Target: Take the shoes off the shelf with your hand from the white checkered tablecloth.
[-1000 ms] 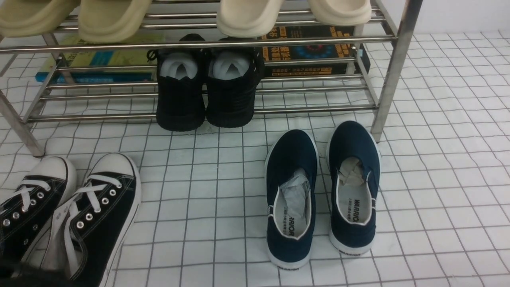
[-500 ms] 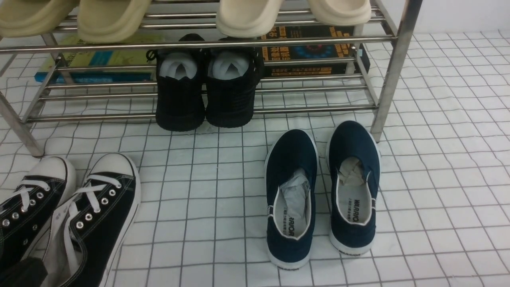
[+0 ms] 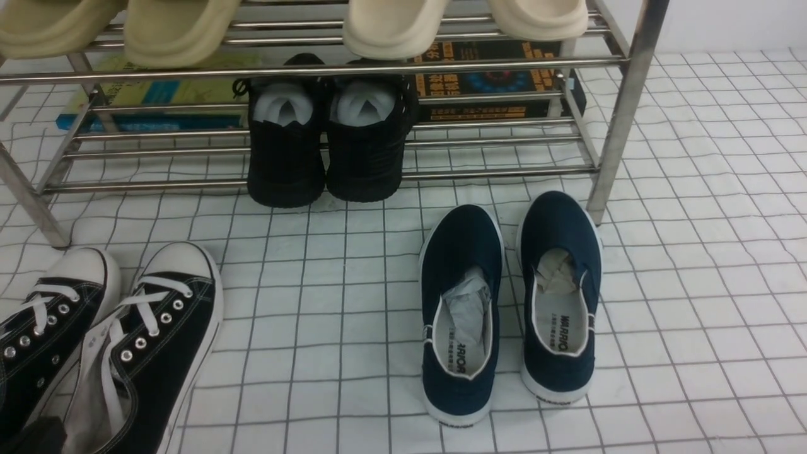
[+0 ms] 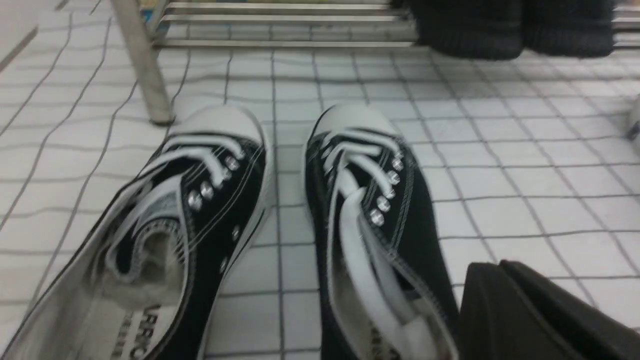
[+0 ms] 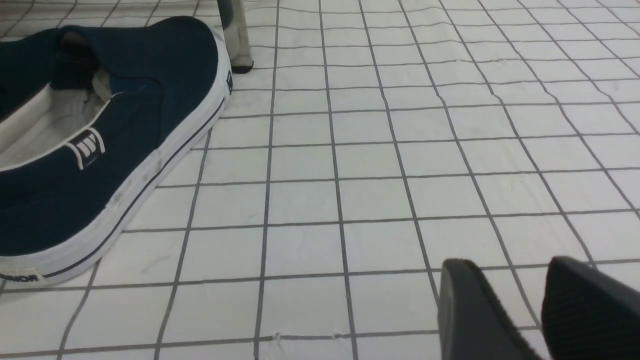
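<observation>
The shoes, black lace-up sneakers with white toe caps, stand side by side on the white checkered tablecloth at the front left, one beside the other. They are off the shelf, just in front of its left leg. In the left wrist view both sneakers show from behind. My left gripper is shut and empty, just behind the heel of the right-hand sneaker; only a dark corner of it shows in the front view. My right gripper is open over bare cloth.
A pair of navy slip-ons lies in front of the rack's right leg. All-black shoes stuffed with white paper sit on the lower tier, beige slippers on the upper one. Books lie behind.
The left gripper's dark shape at the bottom left corner has drawn back and shows less. The sneakers stay where they are on the cloth.
</observation>
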Controlling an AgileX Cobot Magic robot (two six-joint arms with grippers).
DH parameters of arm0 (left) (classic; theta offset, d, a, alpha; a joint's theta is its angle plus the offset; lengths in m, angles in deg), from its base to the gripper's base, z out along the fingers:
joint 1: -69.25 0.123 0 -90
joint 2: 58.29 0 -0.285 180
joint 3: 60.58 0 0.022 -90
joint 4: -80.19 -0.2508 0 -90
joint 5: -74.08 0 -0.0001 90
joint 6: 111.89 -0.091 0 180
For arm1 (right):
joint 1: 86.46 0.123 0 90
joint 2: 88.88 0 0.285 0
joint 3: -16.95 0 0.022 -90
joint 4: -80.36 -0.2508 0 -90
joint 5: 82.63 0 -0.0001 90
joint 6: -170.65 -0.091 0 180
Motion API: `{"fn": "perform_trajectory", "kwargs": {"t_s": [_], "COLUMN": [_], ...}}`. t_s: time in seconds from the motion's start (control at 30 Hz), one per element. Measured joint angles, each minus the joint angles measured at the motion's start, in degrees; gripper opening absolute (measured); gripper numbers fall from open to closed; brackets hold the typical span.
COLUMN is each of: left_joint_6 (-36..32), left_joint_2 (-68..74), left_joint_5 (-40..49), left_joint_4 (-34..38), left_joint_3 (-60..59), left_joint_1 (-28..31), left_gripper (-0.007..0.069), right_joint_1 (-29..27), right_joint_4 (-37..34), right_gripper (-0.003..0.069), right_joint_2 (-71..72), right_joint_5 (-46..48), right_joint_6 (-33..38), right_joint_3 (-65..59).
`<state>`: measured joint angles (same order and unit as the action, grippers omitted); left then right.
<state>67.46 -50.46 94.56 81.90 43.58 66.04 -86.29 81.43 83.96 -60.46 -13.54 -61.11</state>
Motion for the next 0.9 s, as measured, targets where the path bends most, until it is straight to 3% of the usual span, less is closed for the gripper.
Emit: {"fn": "perform_trajectory", "kwargs": {"t_s": [0.1,0.2,0.43,0.9], "left_joint_6": [8.0,10.5,11.3,11.8], "left_joint_2": [-0.6,-0.7,-0.8,-0.8], "left_joint_5": [-0.3,0.0,0.7,0.8], "left_joint_4": [-6.9,-8.9,-9.5,-10.0], "left_joint_3": [-2.5,-2.8,-2.9,-2.9], "left_joint_1": [0.0,0.1,3.9,4.2], "left_gripper": [0.0024,0.0029,0.0034,0.0043], "right_joint_1": [0.0,0.0,0.0,0.0], "right_joint_4": [0.0,0.0,0.0,-0.1], "right_gripper": [0.0239,0.0239,0.0239,0.0239], "right_joint_2": [0.0,0.0,0.0,0.0], "right_joint_5": [0.0,0.0,0.0,0.0], "right_joint_6": [0.0,0.0,0.0,0.0], "right_joint_3": [0.0,0.0,0.0,0.0]}}
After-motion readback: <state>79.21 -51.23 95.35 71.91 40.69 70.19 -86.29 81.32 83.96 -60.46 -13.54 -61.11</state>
